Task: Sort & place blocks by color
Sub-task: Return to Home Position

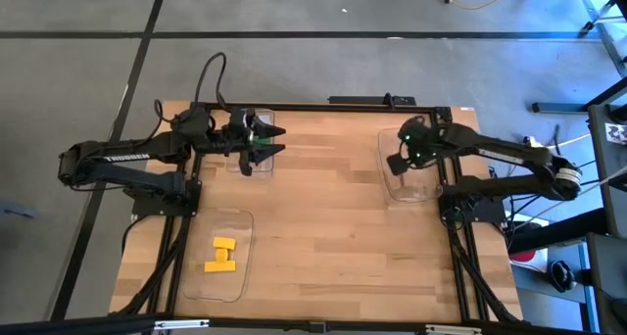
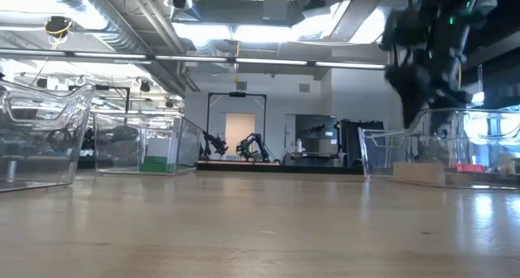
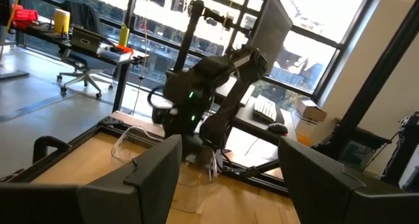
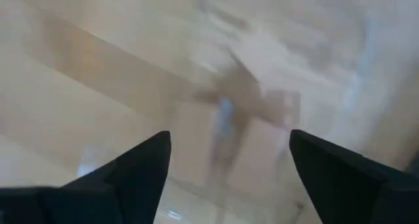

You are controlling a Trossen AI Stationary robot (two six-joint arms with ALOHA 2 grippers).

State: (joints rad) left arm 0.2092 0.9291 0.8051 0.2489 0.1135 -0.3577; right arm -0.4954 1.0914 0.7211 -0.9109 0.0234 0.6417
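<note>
Right wrist view: the right gripper [image 4: 226, 178] has its two dark fingers [image 4: 134, 165] spread wide with nothing between them, over a blurred clear surface with pale tan shapes below. High view: the right gripper hangs above the far-right clear tray [image 1: 392, 185]; in the low view it sits above that tray's rim, and the tan blocks [image 2: 418, 173] lie on the tray floor. Left wrist view: the left gripper [image 3: 229, 185] is likewise released, its fingers [image 3: 154, 175] well apart and empty, facing the right arm across the table. High view: the left gripper [image 1: 277, 142] is level over the far-left clear tray [image 1: 238, 167]. Low view: the green blocks [image 2: 158, 163] rest inside that far-left tray, against its floor. High view: the yellow blocks [image 1: 222, 256] lie together in the near-left clear tray [image 1: 238, 227], well apart from both grippers. All three trays stand on the wooden table [image 1: 333, 237].
</note>
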